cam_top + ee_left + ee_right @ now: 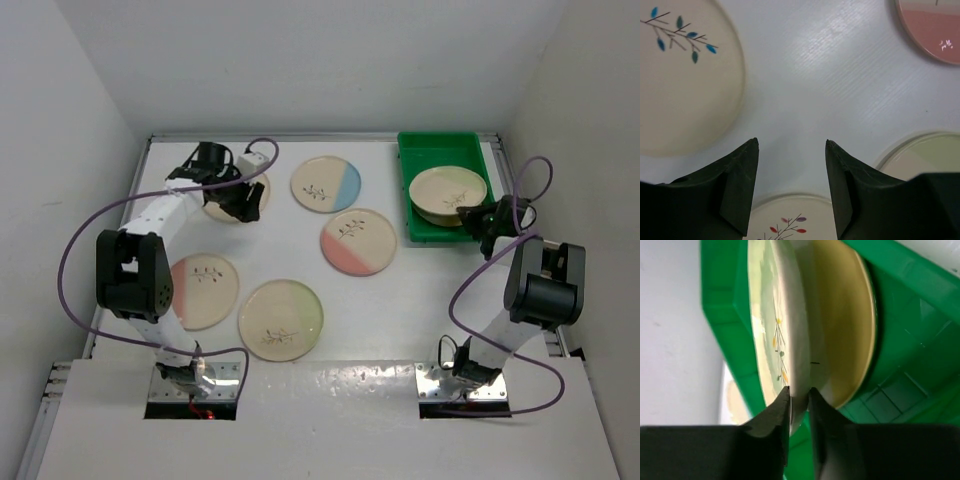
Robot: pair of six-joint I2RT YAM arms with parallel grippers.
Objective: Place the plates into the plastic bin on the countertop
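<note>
The green plastic bin (428,226) stands at the far right of the white countertop (420,300). My right gripper (470,214) is shut on the near rim of a cream plate (790,315) with a pale green segment, held tilted over a yellowish plate (845,330) lying in the bin (920,340). My left gripper (245,200) hangs open at the far left, beside a cream plate (216,208). In the left wrist view its fingers (742,185) frame bare countertop, with a plate with a red sprig (790,220) just below them.
Several more plates lie on the countertop: a blue one (326,184), a pink one (358,241), a pink one at the left (204,290) and a green one (281,319). White walls close in on three sides. Purple cables loop beside both arms.
</note>
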